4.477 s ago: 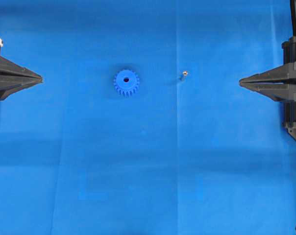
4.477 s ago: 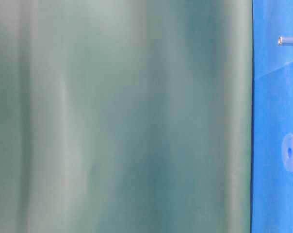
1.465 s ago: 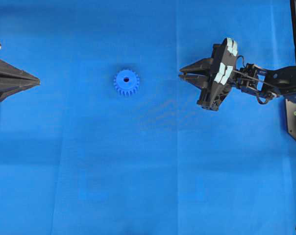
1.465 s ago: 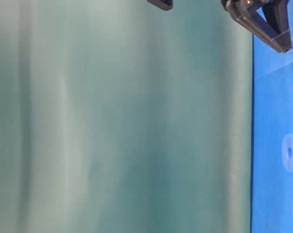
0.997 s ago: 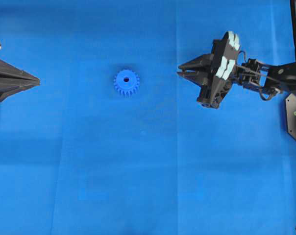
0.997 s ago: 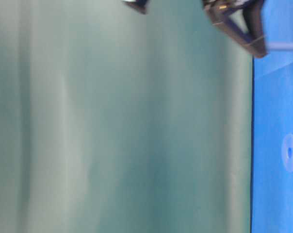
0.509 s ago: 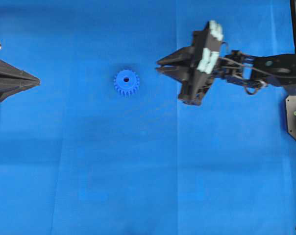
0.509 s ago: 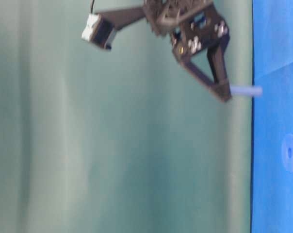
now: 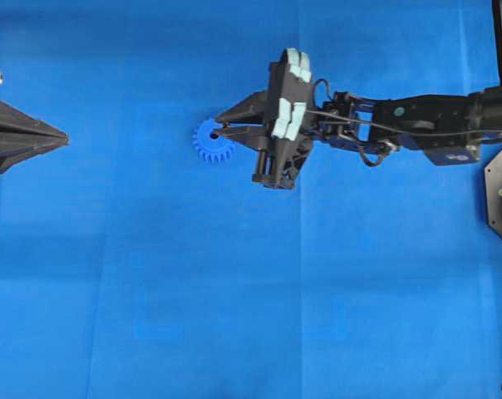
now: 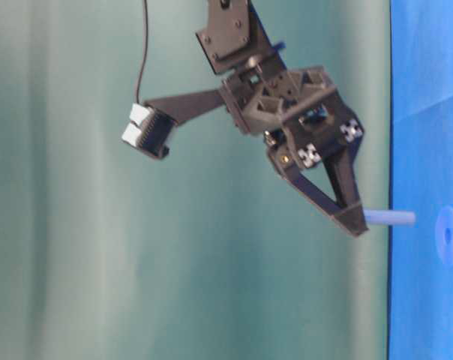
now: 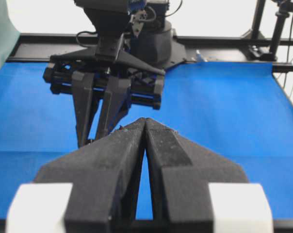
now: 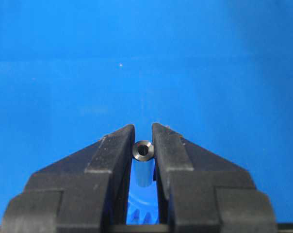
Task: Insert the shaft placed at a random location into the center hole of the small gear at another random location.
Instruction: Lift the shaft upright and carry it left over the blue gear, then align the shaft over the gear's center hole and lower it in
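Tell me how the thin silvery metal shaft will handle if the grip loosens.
The thin silvery metal shaft looks smooth and round, so it would probably slip, then roll. The right gripper pinches only its top end, so it may tilt. It looks stiff and unlikely to bend.

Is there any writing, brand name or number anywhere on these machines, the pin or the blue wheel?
None can be read in any view.
Right pincer: plain black, no lettering.
Shaft and small gear: bare, unmarked.
Left pincer: plain black, with blank white blocks.
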You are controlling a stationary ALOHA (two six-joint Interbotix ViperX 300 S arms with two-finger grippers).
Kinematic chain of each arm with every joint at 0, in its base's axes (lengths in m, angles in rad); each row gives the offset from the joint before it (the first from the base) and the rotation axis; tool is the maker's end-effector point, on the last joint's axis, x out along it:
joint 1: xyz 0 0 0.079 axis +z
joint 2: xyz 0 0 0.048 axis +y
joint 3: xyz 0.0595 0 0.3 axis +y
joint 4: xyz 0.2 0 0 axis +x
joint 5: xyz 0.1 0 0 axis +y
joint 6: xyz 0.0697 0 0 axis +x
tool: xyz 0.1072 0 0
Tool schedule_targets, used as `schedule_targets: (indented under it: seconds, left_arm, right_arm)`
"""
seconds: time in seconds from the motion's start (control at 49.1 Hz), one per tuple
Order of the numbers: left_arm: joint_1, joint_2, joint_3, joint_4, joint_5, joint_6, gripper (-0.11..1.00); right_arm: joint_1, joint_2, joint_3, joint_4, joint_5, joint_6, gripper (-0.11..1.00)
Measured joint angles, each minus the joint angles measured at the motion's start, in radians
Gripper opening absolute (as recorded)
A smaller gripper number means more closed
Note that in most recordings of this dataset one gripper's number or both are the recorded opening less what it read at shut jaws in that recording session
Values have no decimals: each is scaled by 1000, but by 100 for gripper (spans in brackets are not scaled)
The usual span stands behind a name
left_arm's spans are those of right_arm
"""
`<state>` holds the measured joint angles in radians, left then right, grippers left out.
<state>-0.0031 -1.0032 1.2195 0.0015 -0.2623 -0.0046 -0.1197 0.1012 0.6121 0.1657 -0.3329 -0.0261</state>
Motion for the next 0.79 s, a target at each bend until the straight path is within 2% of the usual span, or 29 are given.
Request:
schedule_targets:
  seconds: [0.468,0.794]
  left_arm:
    - [0,2,2,0,0,0,2]
    - [2,2,8,0,0,0,2]
  right_arm:
    - [0,94,-25,0,-49,-6,2]
    - [2,98,-23,-2,-54,-6,3]
